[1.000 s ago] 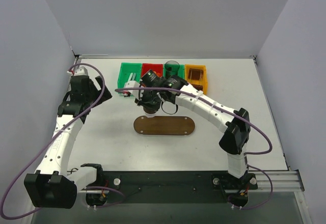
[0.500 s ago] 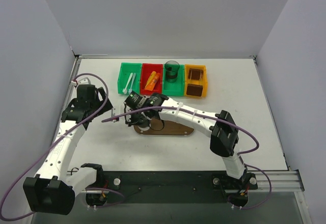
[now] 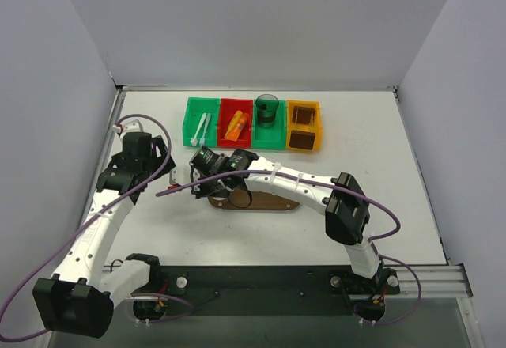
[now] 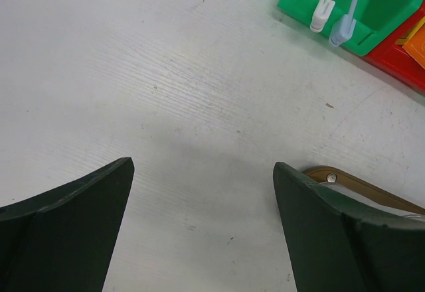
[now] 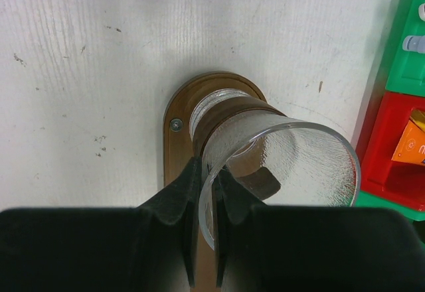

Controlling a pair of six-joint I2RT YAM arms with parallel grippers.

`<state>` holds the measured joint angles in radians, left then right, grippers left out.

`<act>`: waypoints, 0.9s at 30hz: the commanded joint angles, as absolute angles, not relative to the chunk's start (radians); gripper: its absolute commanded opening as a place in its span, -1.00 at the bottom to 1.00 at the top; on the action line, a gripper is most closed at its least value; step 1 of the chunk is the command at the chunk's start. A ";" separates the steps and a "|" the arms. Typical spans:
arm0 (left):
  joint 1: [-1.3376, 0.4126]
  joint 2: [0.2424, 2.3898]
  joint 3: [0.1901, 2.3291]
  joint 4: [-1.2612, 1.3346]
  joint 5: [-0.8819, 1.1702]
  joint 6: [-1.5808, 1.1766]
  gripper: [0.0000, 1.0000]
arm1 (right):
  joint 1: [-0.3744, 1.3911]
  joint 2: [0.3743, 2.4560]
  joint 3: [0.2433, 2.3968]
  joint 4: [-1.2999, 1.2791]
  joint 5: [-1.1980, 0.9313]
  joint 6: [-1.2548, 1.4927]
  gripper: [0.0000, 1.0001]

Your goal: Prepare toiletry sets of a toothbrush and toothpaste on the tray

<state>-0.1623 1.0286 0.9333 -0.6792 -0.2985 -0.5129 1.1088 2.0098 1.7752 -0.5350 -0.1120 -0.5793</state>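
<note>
My right gripper (image 5: 208, 179) is shut on the rim of a clear glass cup (image 5: 292, 152), one finger inside and one outside. The cup hangs tilted, its base over the left end of the dark-brown tray (image 5: 174, 146). From above, cup (image 3: 239, 198), tray (image 3: 273, 202) and right gripper (image 3: 231, 193) sit mid-table. Two toothbrushes (image 3: 202, 129) lie in the green bin (image 3: 190, 119); their heads (image 4: 321, 18) show in the left wrist view. An orange toothpaste (image 3: 236, 125) lies in the red bin (image 3: 225, 111). My left gripper (image 4: 202, 225) is open over bare table, left of the tray (image 4: 358, 186).
A dark green cup (image 3: 266, 107) stands in a second green bin (image 3: 269, 136). An orange bin (image 3: 304, 109) at the row's right end holds brown items. The four bins line the far side of the table. Grey walls close in the left, back and right.
The right arm carried the glass cup from in front of the bins down to the tray's left end. The left arm shifted slightly nearer.
</note>
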 commanded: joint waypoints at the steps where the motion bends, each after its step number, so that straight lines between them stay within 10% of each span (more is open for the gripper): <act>1: -0.166 1.008 0.954 -0.683 -0.333 -0.515 0.95 | 1.117 1.991 1.763 -0.476 -0.104 -0.584 -1.00; 27: -0.166 0.994 0.953 -0.698 -0.350 -0.528 0.95 | 1.134 1.999 1.741 -0.433 -0.121 -0.555 -1.00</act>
<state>-0.1627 1.0176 0.9333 -0.6949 -0.3302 -0.5175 1.1244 2.0098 1.7405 -0.4847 -0.1242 -0.5648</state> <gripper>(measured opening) 0.975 0.046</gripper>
